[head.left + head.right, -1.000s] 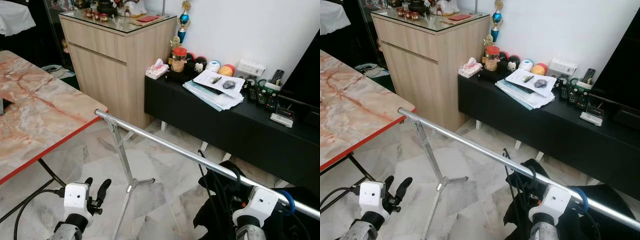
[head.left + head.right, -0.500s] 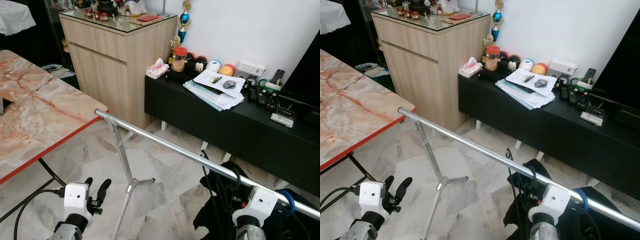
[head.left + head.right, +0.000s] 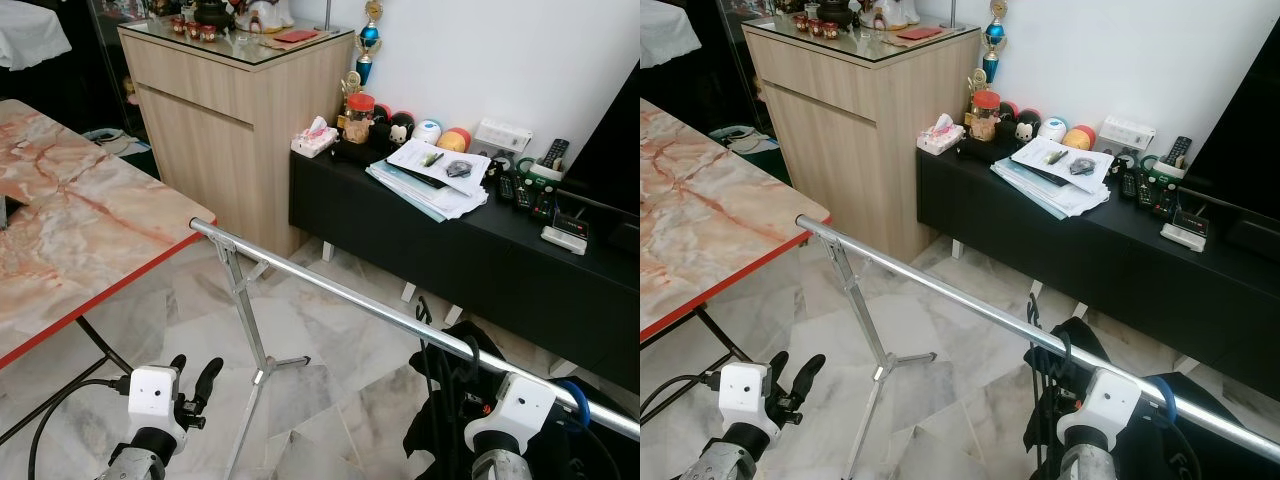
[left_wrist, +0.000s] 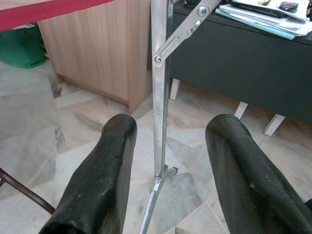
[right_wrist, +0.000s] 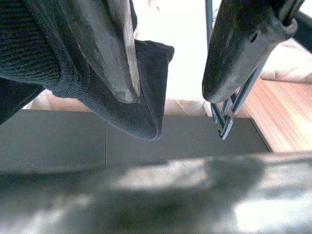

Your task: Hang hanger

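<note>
**Hanger at the rail, unclear whether the hook is over it**

Nearest the camera, the left gripper [image 3: 193, 384] hangs low and idle over the marble floor [image 3: 330, 350], its two black fingers [image 4: 102, 180] spread wide with nothing between them; its wrist view looks straight at the upright leg of the clothes stand [image 4: 159, 97]. The right gripper [image 5: 168, 63] is raised beneath the silver rail [image 3: 340, 295], and its fingers [image 5: 105, 44] are wide open beside dark knitted cloth, holding nothing, with the wire of the hanger [image 5: 224, 122] pressed beside one finger. The hanger carries a dark garment [image 3: 450, 400] that droops just below the rail, and a black hook [image 3: 421, 312] is close against the bar; whether it is over the bar is unclear.

Doing this step well means lifting until the hook clearly passes above the rail, bringing it across the bar, then lowering gently so the weight rests on the metal before the fingers let go. Releasing too soon is likely to drop a garment to the floor.

Farther back stand the marble-topped table [image 3: 60, 230], the black low cabinet [image 3: 450, 250] with papers [image 3: 430, 175], and the wooden cabinet [image 3: 220, 110]
</note>
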